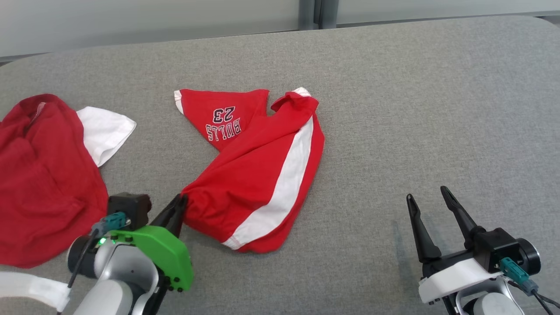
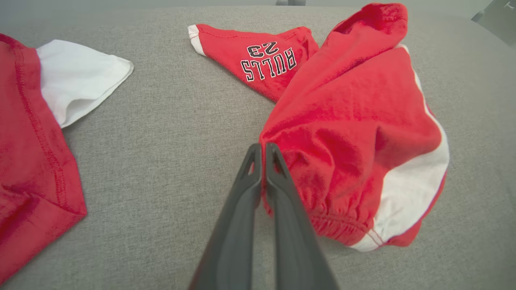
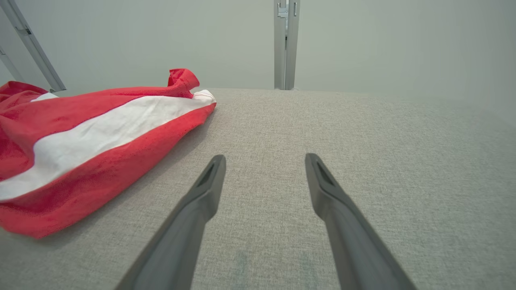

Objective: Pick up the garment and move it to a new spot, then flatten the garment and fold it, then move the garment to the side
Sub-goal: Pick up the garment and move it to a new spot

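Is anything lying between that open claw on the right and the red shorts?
Nothing visible does. Only bare grey table lies between the right gripper and the red shorts. The left gripper pinches their waistband edge, and the other red garment lies off to the left, out of the way.

The red shorts [image 1: 258, 175] are pinched by the gathered edge at the closed fingertips of the left gripper [image 1: 183, 199]. The fingers of the right gripper [image 1: 427, 193] are spread wide above the grey surface [image 1: 393, 109], well right of the shorts.
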Available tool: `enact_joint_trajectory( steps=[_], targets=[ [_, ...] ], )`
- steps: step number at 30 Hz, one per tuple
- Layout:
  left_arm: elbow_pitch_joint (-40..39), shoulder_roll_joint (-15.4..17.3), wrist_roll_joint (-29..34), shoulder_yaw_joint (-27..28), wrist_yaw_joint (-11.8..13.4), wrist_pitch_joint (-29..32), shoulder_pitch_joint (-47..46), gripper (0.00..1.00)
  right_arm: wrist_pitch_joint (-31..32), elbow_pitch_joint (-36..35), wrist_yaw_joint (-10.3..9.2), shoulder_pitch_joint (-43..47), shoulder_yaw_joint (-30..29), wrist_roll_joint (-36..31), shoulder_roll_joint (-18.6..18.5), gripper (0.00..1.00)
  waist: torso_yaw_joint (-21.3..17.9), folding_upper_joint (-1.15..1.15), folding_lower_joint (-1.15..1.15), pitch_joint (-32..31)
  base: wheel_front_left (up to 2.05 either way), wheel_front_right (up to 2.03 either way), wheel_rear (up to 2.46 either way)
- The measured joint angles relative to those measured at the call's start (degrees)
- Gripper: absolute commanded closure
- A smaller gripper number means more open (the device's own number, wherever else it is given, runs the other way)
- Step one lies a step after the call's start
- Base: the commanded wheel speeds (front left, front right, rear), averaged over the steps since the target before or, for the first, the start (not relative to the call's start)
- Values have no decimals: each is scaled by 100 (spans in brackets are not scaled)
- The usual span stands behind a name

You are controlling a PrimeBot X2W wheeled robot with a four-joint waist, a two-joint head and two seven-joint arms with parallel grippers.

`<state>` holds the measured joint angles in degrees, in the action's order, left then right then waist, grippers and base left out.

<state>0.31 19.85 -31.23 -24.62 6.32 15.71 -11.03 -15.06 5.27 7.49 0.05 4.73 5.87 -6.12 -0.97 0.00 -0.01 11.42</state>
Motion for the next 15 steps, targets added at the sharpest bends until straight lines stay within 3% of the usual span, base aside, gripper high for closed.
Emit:
enact_joint_trajectory(
  steps=[5, 9, 11, 12, 15],
  targets=[
    [-142, 339, -57, 361, 285, 16, 386, 100, 0, 2, 0, 59, 1, -2, -25, 0, 137, 0, 0, -56, 0, 0, 0],
    [-171, 371, -169, 516, 379, 23, 489, 100, 0, 9, 0, 63, 15, -5, -52, 0, 275, 0, 0, -92, 0, 0, 0],
    [-140, 305, -249, 532, 380, -16, 489, 13, 0, 23, 0, 62, 44, -10, -63, 0, 340, 0, 0, -108, 0, 0, 0],
    [-92, 259, -272, 517, 380, -22, 493, 0, 0, 29, 0, 60, 64, -10, -69, 0, 370, 0, 0, -118, 0, 0, 0],
    [30, 168, -328, 511, 420, -97, 557, 0, 0, 41, 0, 37, 124, -10, -103, 0, 437, 0, 0, -153, 0, 0, 0]
  ],
)
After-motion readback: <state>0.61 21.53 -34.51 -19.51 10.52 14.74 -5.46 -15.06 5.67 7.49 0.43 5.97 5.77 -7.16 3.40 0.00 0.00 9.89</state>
